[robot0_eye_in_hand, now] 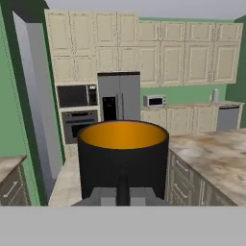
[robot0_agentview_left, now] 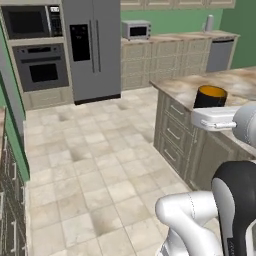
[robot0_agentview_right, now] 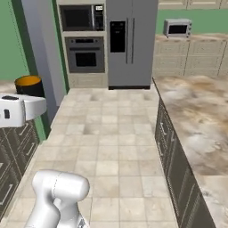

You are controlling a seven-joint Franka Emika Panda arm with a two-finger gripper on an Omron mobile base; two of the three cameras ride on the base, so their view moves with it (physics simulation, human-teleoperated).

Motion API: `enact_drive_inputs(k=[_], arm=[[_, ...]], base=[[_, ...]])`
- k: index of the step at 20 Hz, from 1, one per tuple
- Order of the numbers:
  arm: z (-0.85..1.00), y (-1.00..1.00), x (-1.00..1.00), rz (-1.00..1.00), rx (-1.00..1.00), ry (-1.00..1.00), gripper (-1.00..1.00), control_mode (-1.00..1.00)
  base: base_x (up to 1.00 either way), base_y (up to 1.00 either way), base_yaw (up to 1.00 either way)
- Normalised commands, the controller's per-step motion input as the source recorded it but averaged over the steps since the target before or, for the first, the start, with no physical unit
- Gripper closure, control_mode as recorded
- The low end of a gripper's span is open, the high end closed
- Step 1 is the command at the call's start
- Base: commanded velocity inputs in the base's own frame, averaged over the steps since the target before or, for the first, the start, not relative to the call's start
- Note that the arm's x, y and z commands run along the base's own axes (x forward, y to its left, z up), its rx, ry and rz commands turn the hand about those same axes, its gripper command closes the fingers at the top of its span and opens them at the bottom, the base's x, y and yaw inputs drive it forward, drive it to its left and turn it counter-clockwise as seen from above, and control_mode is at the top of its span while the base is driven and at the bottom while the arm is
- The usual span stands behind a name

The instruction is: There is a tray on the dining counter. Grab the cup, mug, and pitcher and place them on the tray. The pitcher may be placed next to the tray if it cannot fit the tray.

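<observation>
The black mug (robot0_eye_in_hand: pixel 123 158) with its orange-yellow inside stands upright right in front of the hand camera, held off any surface. My gripper (robot0_eye_in_hand: pixel 123 188) is shut on its handle. In the left base view the mug (robot0_agentview_left: pixel 210 96) sits at the end of my white hand, level with the corner of the marbled dining counter (robot0_agentview_left: pixel 240 80). The right base view shows the mug (robot0_agentview_right: pixel 29 86) at the far left, and the counter (robot0_agentview_right: pixel 196 111) stretches along the right. The tray, the cup and the pitcher are out of view.
A tiled floor (robot0_agentview_left: pixel 100 165) lies open between the counters. Against the back wall stand a grey fridge (robot0_agentview_left: pixel 92 47), a wall oven with a microwave (robot0_agentview_left: pixel 37 45) and a cream-drawered counter (robot0_agentview_left: pixel 170 57) with a toaster oven. A dark-drawered counter (robot0_agentview_right: pixel 11 147) is on the left.
</observation>
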Motion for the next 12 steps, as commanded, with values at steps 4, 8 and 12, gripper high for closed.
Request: enact_drive_inputs(k=[4,8,12], arm=[[0.0,0.0,0.0,0.0,0.0,0.0,1.0,1.0],[0.0,0.0,0.0,0.0,0.0,0.0,1.0,1.0],[0.0,0.0,0.0,0.0,0.0,0.0,1.0,1.0]], base=[[1.0,0.14,-0.08],[1.0,0.23,-0.08],[1.0,0.24,-0.08]])
